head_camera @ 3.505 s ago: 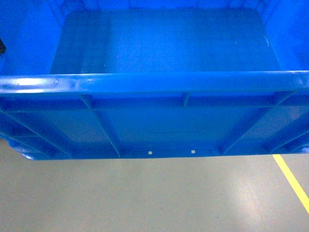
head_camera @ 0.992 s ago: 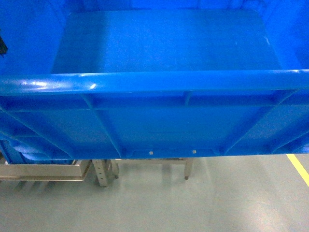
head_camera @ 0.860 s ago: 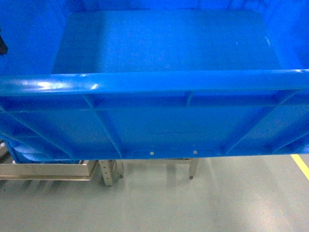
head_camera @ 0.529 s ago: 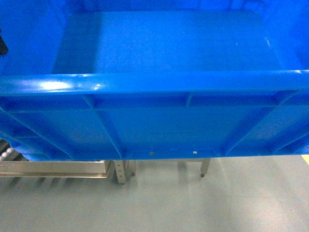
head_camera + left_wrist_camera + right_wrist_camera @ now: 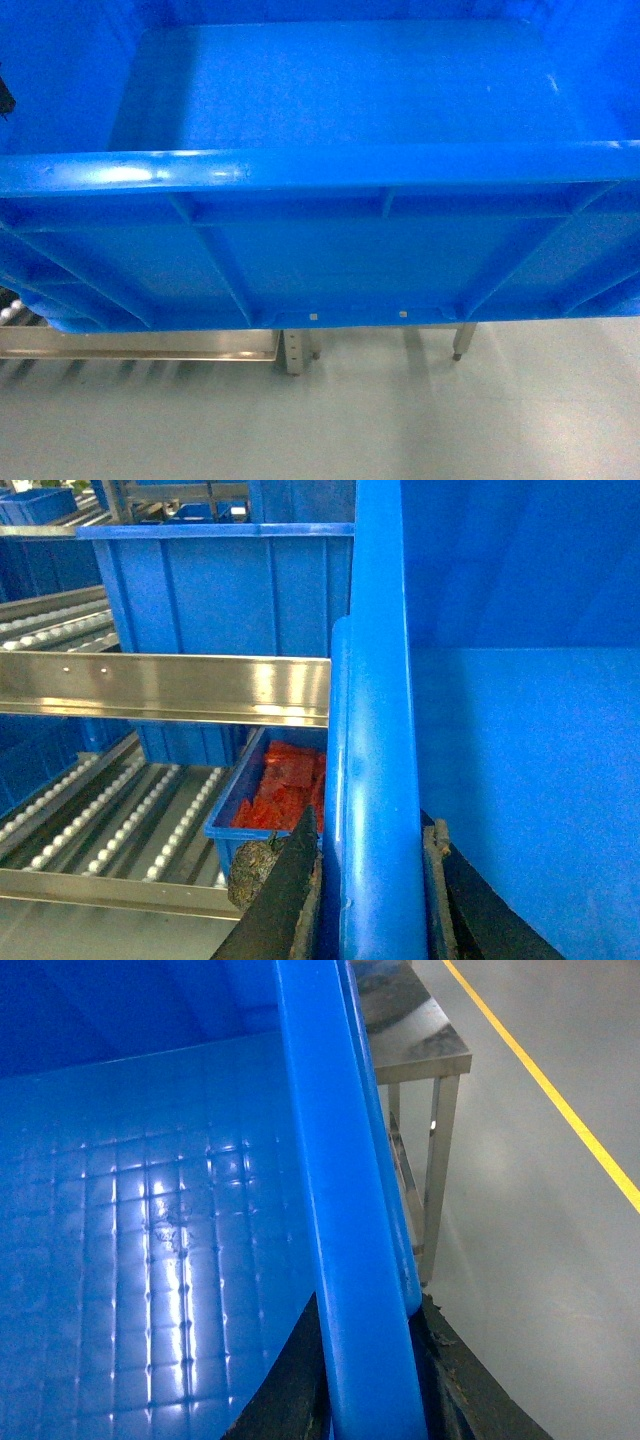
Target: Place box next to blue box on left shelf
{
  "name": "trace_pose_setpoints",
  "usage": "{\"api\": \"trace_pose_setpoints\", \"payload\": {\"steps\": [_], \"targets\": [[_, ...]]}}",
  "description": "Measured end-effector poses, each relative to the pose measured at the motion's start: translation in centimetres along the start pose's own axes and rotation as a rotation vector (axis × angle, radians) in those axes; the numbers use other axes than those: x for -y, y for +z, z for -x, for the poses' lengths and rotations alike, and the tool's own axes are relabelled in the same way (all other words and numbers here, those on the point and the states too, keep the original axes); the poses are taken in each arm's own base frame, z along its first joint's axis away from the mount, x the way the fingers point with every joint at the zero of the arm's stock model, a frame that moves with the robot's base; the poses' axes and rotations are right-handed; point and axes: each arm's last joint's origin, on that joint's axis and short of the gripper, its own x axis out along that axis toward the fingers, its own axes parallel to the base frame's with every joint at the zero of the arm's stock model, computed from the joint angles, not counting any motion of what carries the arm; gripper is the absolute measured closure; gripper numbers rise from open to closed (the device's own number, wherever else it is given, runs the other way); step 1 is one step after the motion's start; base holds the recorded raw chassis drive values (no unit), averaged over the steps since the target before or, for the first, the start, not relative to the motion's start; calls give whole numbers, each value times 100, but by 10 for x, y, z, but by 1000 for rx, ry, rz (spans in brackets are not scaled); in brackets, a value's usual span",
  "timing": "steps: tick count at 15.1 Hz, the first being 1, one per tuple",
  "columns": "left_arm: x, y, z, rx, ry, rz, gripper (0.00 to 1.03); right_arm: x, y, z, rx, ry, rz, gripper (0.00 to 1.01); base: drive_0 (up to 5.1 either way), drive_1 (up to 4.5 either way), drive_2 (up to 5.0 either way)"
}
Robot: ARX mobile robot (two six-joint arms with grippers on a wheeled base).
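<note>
A: While the blue crate is filling most of the head view, what is holding it?
B: Left gripper: jaws are closing on the crate's left rim, one dark finger outside the wall, the other inside. Right gripper: jaws are clamping the right rim likewise, a finger on each face.

A: Where is the crate sitting?
B: It is hanging in the air between both arms, upright, its ribbed side wall facing the head camera, above the grey floor.

A: Listing the shelving?
B: Roller shelf: grey rails of white rollers, lying to the left of the crate, below a steel crossbeam. A second blue box is standing behind that beam. A smaller blue bin holding red packets is resting on the rollers just beside the crate's left wall.

A: Anything else?
B: Steel table is standing right of the crate; a yellow floor line is running past it.
</note>
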Motion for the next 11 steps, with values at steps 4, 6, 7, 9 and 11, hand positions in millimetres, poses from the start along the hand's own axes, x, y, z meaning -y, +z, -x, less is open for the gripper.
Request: {"api": "trace_pose_setpoints", "payload": {"steps": [4,6,7,9,11], "targets": [[0,0,0,-2,0,-2,86,0,-1,0,-6,-2,1,86,-492,130,339],[0,0,0,0,1,0,86,0,0,0,-3,-1,0,86,-490,133,342],[0,0,0,-4,1,-2,86,0,0,0,-4,-2,1,86,-490,133,342],[0,0,0,-3,2,-2,86,0,0,0,-4,-2,1,86,-493,130,338],[0,0,0,-3,2,-2,86,0,-1,0,-5,-2,1,86,-491,133,340]]}}
